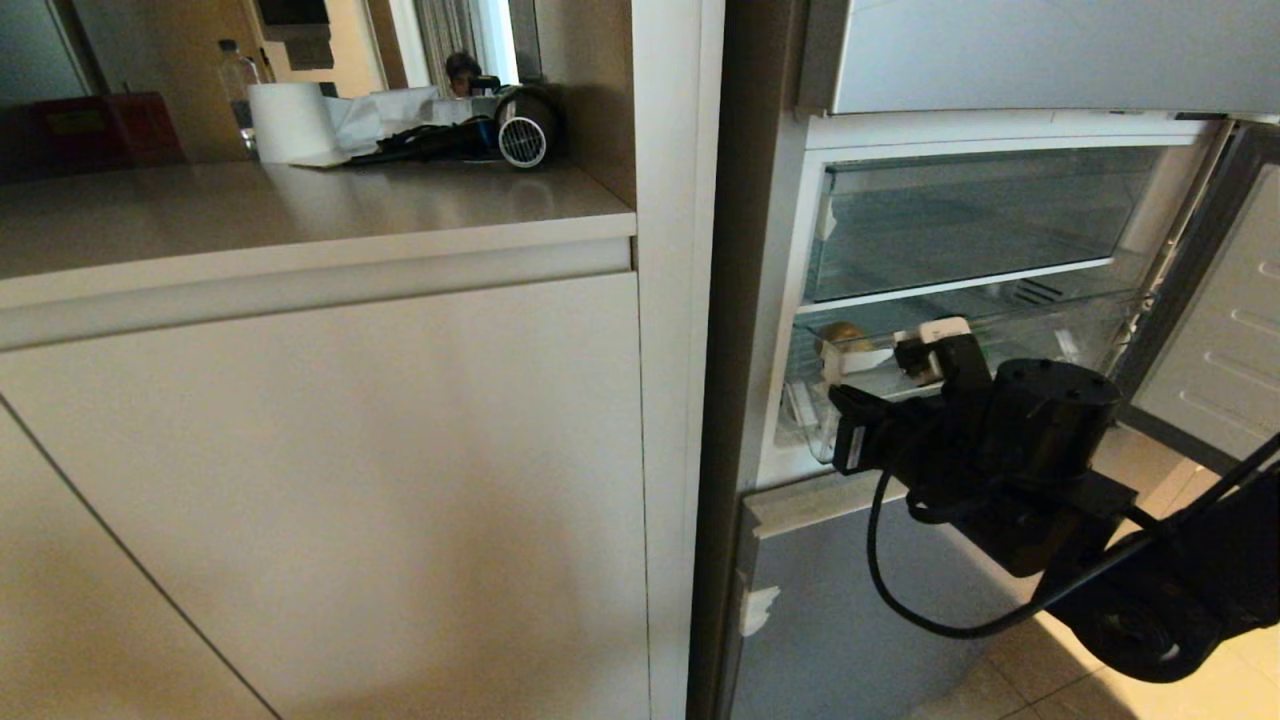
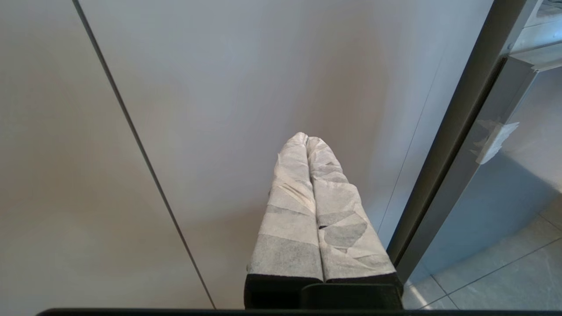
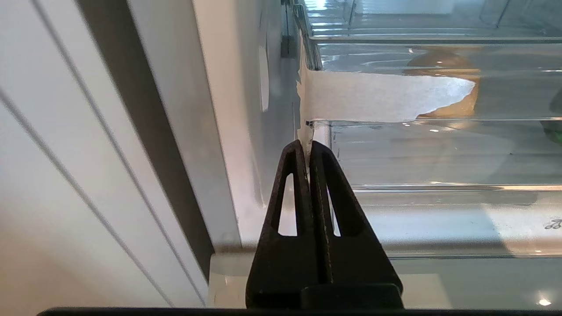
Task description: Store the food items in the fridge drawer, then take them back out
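Note:
The fridge drawer is a see-through bin in the open middle section. The tan potato lies inside it at the left and shows through the clear wall in the right wrist view. A green edge of the pepper shows at that view's border. My right gripper is shut, its black tips at the drawer's front left corner, just under a strip of white tape. Whether the tape is pinched cannot be told. My left gripper, wrapped in white, is shut and parked before a cabinet panel.
The fridge door stands open at the right. A blue-grey lower panel lies under the drawer, and a clear bin above it. On the counter at the left stand a paper roll, a water bottle and a red box.

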Controlling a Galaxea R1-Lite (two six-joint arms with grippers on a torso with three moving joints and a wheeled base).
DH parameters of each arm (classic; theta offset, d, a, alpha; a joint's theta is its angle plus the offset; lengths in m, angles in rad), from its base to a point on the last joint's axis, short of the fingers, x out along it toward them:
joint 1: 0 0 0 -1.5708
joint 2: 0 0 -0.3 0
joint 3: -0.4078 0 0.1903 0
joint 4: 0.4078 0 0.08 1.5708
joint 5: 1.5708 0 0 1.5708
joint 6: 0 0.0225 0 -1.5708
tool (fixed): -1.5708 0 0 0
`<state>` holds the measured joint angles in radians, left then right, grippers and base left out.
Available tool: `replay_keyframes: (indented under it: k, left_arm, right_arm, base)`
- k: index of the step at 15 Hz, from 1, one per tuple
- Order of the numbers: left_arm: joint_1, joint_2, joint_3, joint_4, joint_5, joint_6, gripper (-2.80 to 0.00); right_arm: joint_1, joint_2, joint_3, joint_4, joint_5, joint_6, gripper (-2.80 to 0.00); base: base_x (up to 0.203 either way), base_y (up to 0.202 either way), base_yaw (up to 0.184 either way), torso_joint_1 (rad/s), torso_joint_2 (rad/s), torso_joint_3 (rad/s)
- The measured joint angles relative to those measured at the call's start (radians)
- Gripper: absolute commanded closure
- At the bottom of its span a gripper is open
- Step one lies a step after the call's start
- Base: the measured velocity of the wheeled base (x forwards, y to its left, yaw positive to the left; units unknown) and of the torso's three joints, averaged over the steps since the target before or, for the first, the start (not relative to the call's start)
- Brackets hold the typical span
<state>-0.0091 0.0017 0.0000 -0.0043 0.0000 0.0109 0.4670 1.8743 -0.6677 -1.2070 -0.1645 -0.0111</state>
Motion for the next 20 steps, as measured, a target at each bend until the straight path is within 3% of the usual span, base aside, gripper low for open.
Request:
replay_keyframes:
  k: [7, 17, 18, 19, 20]
  left_arm:
    - [0.0, 0.0, 0.0, 0.0, 0.0, 0.0, 0.0]
    - [0.0, 0.0, 0.0, 0.0, 0.0, 0.0, 0.0]
    - [0.0, 0.0, 0.0, 0.0, 0.0, 0.0, 0.0]
    - [0.0, 0.0, 0.0, 0.0, 0.0, 0.0, 0.0]
    - [0.0, 0.0, 0.0, 0.0, 0.0, 0.0, 0.0]
  right_arm:
    - [0.122, -0.118, 0.151, -0.004, -0.116, 0.011, 0.0]
    - [0.135, -0.195, 0.22, -0.004, -0.113, 0.008, 0.0]
    - [0.135, -0.198, 0.222, -0.004, -0.113, 0.007, -2.52]
    - [0.136, -0.2, 0.223, -0.005, -0.112, 0.007, -2.8]
    - [0.139, -0.202, 0.225, -0.007, -0.109, 0.008, -2.8]
  base:
    - [0.0, 0.0, 0.0, 0.0, 0.0, 0.0]
    - [0.0, 0.0, 0.0, 0.0, 0.0, 0.0]
    - [0.0, 0.0, 0.0, 0.0, 0.0, 0.0]
    - [0.0, 0.0, 0.0, 0.0, 0.0, 0.0]
    - [0.0, 0.0, 0.0, 0.0, 0.0, 0.0]
